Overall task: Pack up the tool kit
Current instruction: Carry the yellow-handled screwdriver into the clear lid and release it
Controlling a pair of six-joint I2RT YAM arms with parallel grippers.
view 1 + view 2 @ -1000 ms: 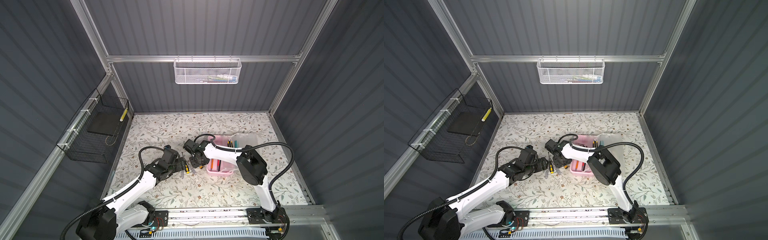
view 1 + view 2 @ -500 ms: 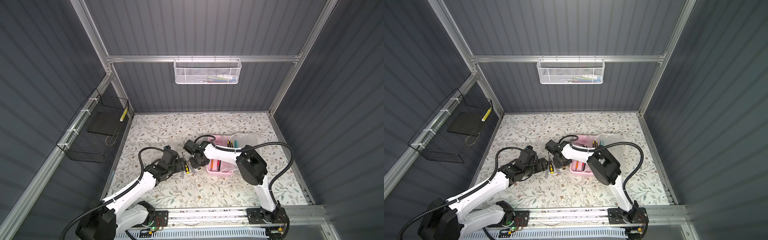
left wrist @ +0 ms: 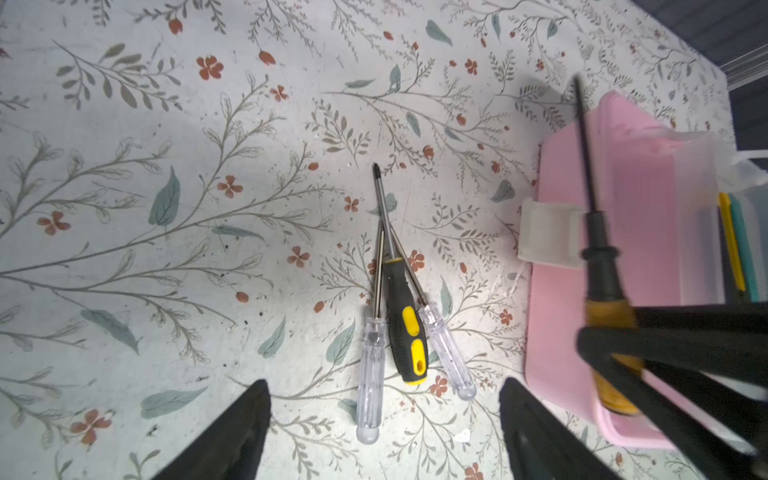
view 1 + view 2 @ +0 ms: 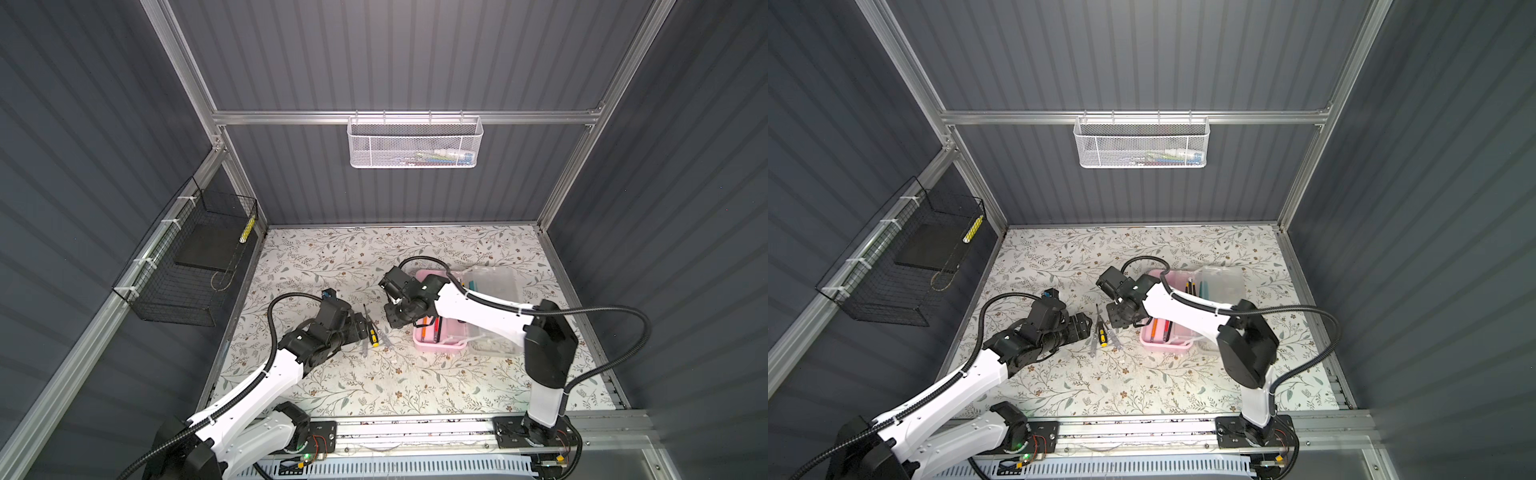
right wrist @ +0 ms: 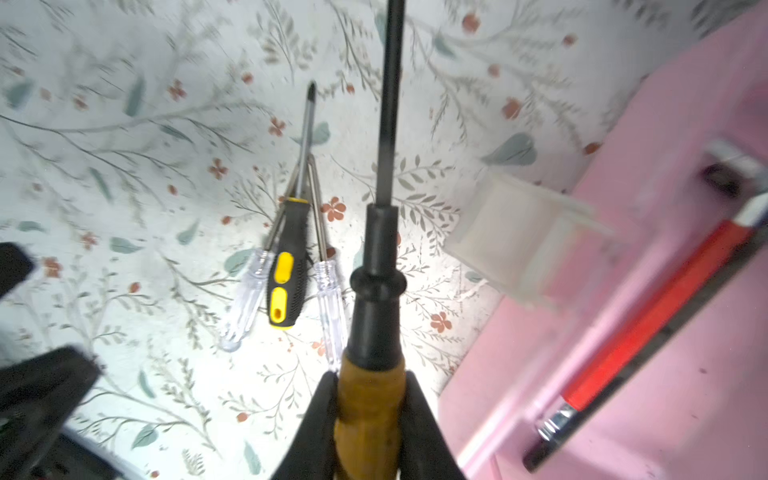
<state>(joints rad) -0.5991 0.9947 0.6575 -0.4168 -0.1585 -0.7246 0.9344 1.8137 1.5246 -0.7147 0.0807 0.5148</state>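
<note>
Screwdriver (image 5: 376,286), orange-handled, clamped in right gripper (image 5: 370,386), held off worktop (image 4: 353,386) just beside open pink case (image 4: 438,348). Case nearer right edge. Left gripper (image 3: 384,384) spread wide, holding nothing, over three loose screwdrivers (image 3: 405,320) mid-worktop.

A lab robot cell: ribbed grey wall panels (image 4: 374,62) in an aluminium frame (image 4: 291,117) enclose a floral surface (image 4: 374,382). The left arm (image 4: 270,382) and right arm (image 4: 482,301) bolt to a front rail (image 4: 415,430). A white mesh basket (image 4: 411,145) and black wire basket (image 4: 183,274) hang on the walls.
</note>
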